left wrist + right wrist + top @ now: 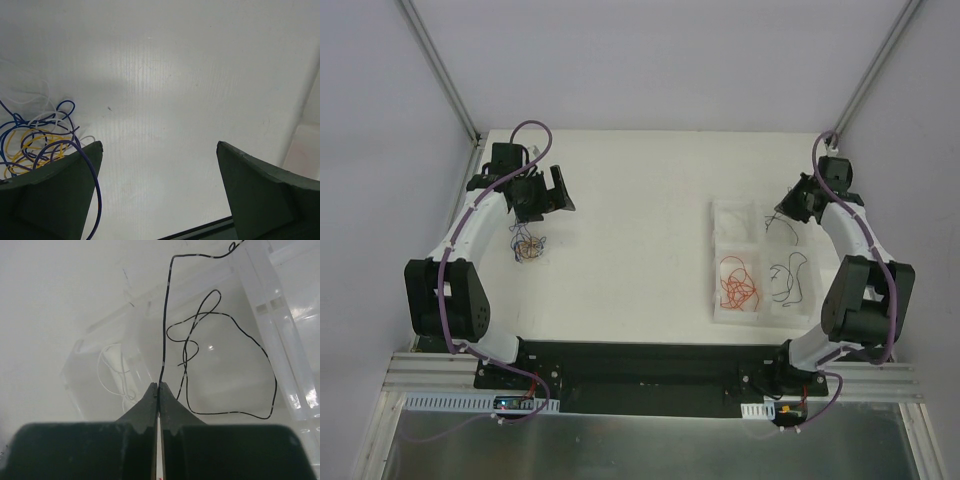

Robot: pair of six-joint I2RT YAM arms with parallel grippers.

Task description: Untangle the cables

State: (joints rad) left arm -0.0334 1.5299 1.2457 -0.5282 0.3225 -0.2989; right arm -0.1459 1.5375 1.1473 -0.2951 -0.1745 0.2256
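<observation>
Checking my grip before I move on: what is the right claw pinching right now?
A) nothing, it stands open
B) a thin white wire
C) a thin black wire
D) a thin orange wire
C: in the right wrist view the right claw is shut on a thin black wire, which rises from its tips over the clear plastic compartment tray.

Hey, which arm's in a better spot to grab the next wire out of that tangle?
Left. The left gripper is open close to the tangle; the right gripper is shut on a black wire over the tray.
</observation>
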